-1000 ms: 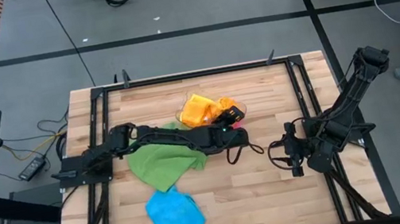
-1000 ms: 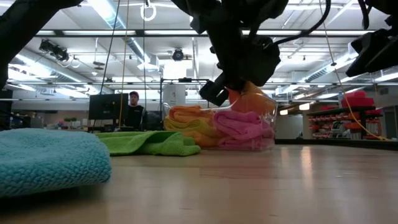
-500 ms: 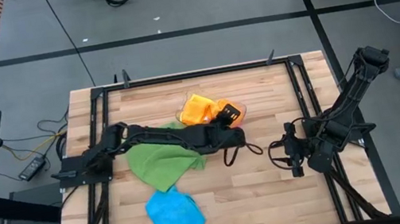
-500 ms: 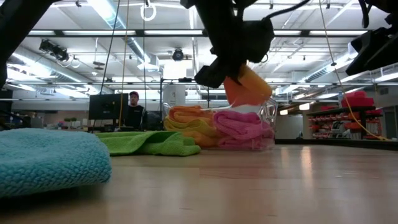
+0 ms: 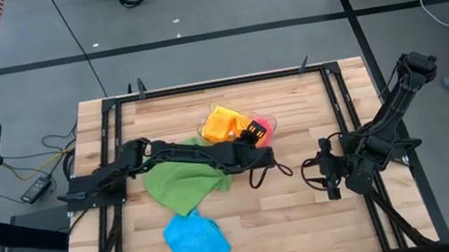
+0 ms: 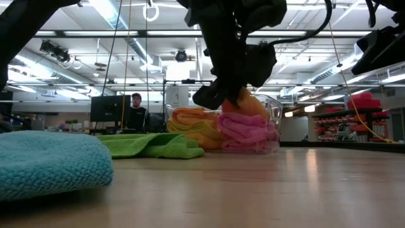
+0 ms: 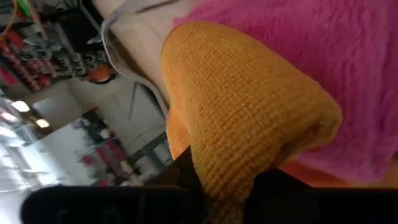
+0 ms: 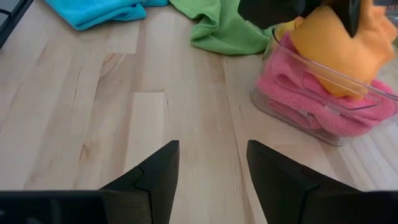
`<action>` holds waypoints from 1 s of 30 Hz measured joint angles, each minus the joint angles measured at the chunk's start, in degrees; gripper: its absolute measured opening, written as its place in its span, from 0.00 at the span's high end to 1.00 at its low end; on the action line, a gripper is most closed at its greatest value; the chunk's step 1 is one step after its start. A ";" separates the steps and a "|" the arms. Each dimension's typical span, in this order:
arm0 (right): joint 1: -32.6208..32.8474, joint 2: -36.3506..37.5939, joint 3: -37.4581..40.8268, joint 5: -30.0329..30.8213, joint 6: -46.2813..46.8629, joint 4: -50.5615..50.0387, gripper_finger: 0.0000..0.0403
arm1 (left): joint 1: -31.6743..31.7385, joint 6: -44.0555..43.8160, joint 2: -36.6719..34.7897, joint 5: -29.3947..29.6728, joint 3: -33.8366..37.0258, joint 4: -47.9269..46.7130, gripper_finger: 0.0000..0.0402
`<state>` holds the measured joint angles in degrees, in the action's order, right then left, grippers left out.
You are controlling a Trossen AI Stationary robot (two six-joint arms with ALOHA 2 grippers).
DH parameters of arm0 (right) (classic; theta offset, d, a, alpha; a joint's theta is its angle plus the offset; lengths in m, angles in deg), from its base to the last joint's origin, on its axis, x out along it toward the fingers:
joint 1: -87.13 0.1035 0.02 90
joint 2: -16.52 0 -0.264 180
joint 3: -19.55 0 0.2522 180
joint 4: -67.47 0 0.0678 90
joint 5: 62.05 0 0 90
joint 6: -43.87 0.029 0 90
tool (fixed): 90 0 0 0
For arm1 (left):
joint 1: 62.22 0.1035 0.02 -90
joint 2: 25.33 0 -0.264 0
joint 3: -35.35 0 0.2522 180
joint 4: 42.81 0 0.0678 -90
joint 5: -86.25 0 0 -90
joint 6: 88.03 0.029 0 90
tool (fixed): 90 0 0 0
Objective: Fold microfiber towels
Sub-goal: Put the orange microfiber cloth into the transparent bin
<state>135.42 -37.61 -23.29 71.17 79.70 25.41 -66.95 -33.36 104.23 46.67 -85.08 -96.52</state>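
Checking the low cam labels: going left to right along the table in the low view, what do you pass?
Blue towel → green towel → clear tray of orange and pink towels, with the left gripper over it → right arm at the far right edge.

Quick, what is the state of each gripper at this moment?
Left gripper: closed on the orange towel, over the clear tray.
Right gripper: open, holding nothing, above the table.
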 joint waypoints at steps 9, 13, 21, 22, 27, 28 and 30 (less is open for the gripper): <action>0.00 0.00 0.00 0.00 -0.44 0.17 0.51 | 0.12 -7.68 -0.02 -3.28 -0.02 0.23 0.63; 0.00 0.00 0.00 0.00 -0.44 0.17 0.51 | 0.43 -12.05 -0.52 -7.90 -0.02 -0.72 0.56; 0.00 0.02 -0.02 0.00 -0.47 0.50 0.51 | 0.83 -18.86 -1.95 -13.43 -0.09 -4.39 0.50; -0.02 0.00 -0.02 0.00 -0.50 0.51 0.51 | 0.84 -19.91 -2.15 -14.23 -0.09 -4.56 0.50; -0.02 0.02 -0.04 0.00 -0.90 1.01 0.51 | 1.21 -24.65 -2.95 -19.12 -0.09 -6.31 0.50; 0.00 0.00 -0.04 0.00 -0.91 1.08 0.51 | 1.27 -25.05 -2.93 -19.50 -0.09 -6.52 0.50; 0.00 0.02 -0.04 0.00 -0.92 1.09 0.51 | 1.27 -25.59 -2.93 -20.03 -0.09 -6.57 0.51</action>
<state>135.42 -37.59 -23.33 71.17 78.79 26.51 -65.68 -58.95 101.30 26.64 -85.17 -103.09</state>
